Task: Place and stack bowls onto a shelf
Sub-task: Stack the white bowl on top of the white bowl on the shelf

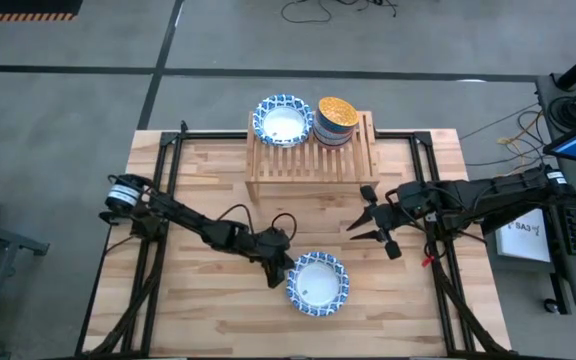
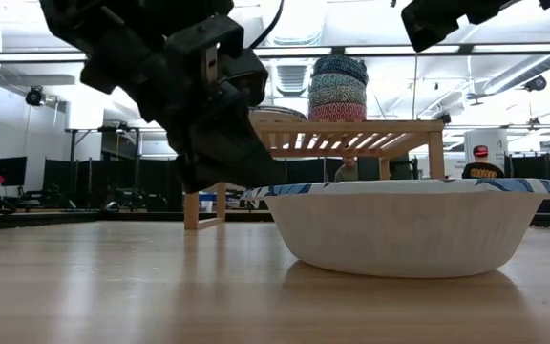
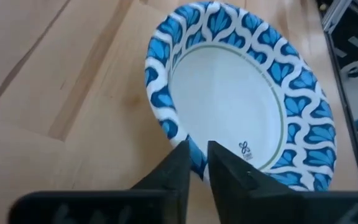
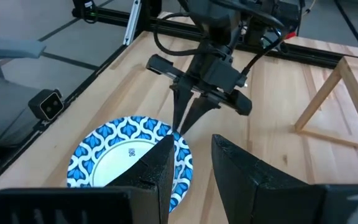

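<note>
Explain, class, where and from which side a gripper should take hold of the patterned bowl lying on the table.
Grip the thin blue-and-white rim of the bowl; the walls are wide and sloping, too broad to span. Come from its left, where the left gripper already has a finger each side of the rim. That edge is unobstructed, and the right gripper waits open nearer the shelf.

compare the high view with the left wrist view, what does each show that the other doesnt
Only the high view shows the shelf, carrying a single patterned bowl beside a stack of bowls, and the right gripper open above bare table in front of the shelf. Only the left wrist view clearly shows the small printed mark on the white centre of the bowl on the table. Both show that bowl and the left gripper, its jaws slightly open at the bowl's rim.
</note>
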Controlling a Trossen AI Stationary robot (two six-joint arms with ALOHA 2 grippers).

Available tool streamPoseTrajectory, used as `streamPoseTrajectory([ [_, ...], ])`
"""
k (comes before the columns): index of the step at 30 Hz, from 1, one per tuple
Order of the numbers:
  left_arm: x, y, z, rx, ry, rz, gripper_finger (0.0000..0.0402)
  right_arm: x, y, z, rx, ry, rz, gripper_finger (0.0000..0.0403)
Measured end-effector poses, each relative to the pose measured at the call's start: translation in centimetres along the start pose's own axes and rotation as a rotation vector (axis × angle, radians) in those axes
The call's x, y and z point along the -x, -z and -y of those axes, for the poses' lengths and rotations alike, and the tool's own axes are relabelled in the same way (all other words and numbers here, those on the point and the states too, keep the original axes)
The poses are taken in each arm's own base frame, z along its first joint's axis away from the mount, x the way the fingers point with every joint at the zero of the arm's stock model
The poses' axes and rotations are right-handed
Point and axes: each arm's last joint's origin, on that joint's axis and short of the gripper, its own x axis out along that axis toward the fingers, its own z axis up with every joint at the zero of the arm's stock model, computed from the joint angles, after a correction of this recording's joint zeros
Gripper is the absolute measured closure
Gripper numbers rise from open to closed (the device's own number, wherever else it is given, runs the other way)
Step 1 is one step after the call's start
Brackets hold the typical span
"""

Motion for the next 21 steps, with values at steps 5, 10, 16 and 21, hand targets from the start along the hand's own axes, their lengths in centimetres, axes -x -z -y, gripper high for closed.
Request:
streamPoseTrajectory([
  [5, 0.0, 0.0, -0.1, 0.003, -0.018, 0.007, 0.0302, 0.0, 0.0, 0.0, 0.0, 0.0, 0.0, 0.0305],
  [10, 0.0, -0.1, -0.2, 0.007, -0.056, 0.036, 0.0223, 0.0, 0.0, 0.0, 0.0, 0.0, 0.0, 0.0305],
  [16, -0.4, -0.1, -0.3, 0.006, -0.072, 0.058, 0.0161, 0.0, 0.0, 0.0, -0.001, 0.0, -0.001, 0.0305],
  [21, -1.7, 0.3, -0.4, 0.028, -0.023, 0.084, 0.0157, 0.0, 0.0, 0.0, -0.001, 0.0, -0.002, 0.0305],
])
